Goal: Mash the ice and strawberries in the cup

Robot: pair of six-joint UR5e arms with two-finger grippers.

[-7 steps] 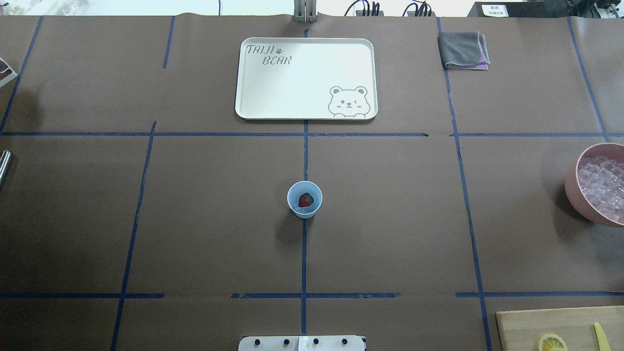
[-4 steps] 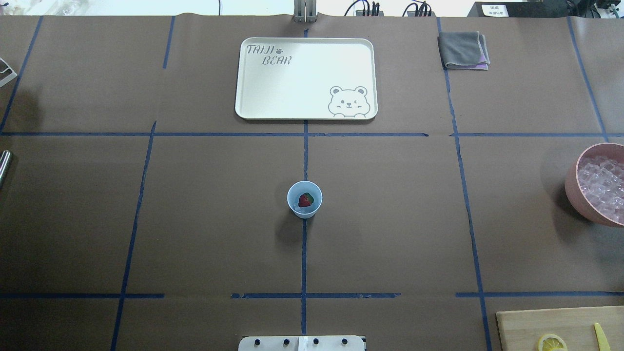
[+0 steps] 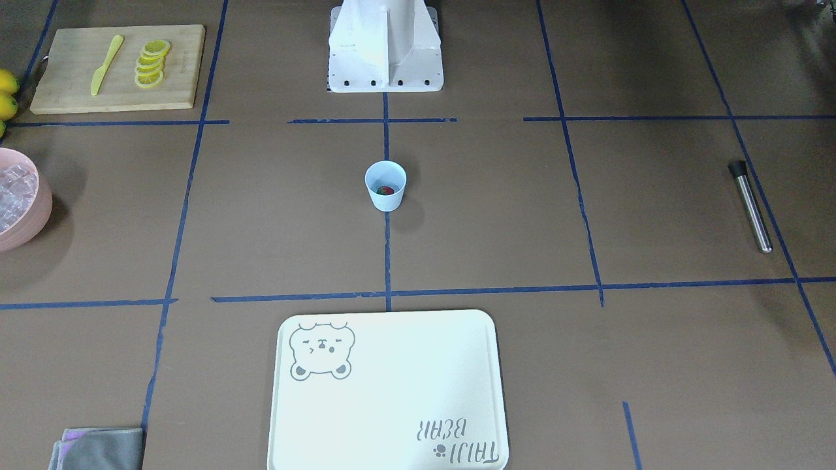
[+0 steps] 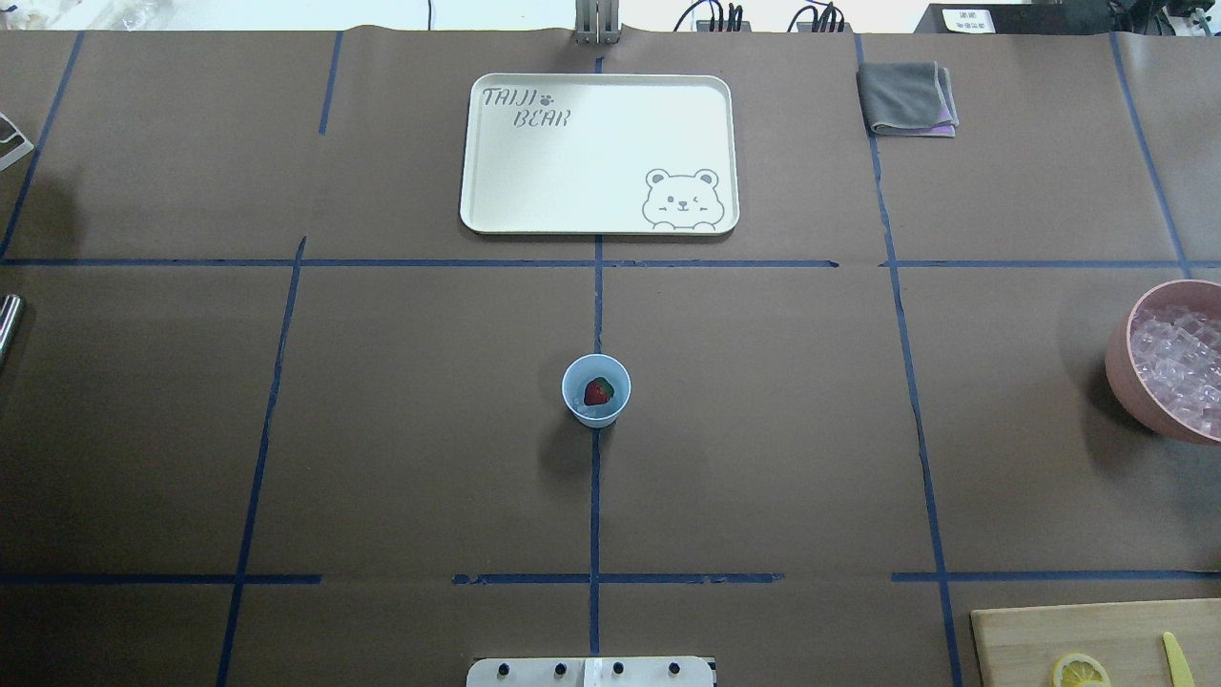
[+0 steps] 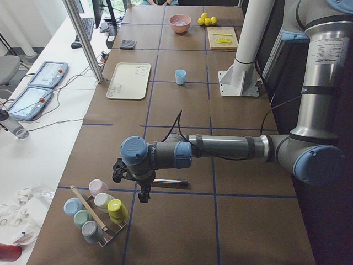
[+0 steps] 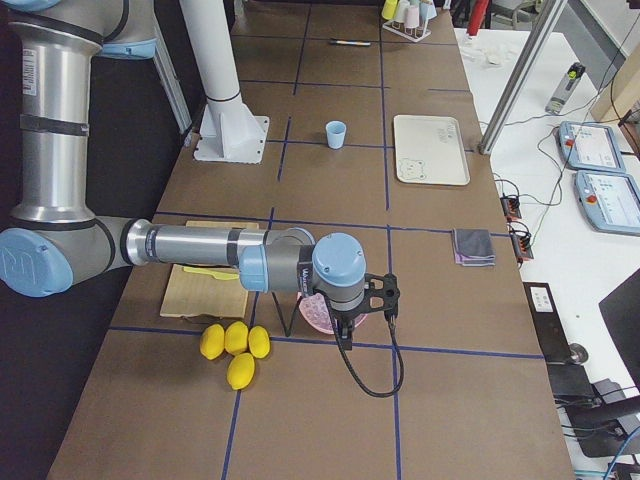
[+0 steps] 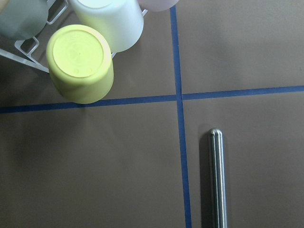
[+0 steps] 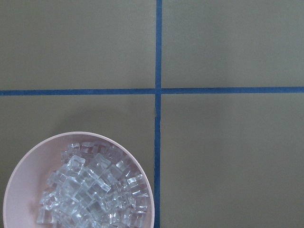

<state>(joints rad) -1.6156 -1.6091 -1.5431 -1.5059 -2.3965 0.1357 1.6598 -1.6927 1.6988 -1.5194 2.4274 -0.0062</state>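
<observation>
in the left wrist view the steel rod [image 7: 217, 180] lies at five o'clock, long axis twelve to six, nearest our left fingers [image 5: 144, 194]. we cannot tell how open they are.

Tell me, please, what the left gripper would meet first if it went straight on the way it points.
It points straight down, so the left gripper would reach the table, right beside the steel rod or perhaps on it; the views cannot settle which.

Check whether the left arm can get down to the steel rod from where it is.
Probably yes. The left gripper hangs well up near the steel rod, which lies flat on the table with nothing on or across it. The nearest yellow cup, on its rack, sits clear of the rod.
</observation>
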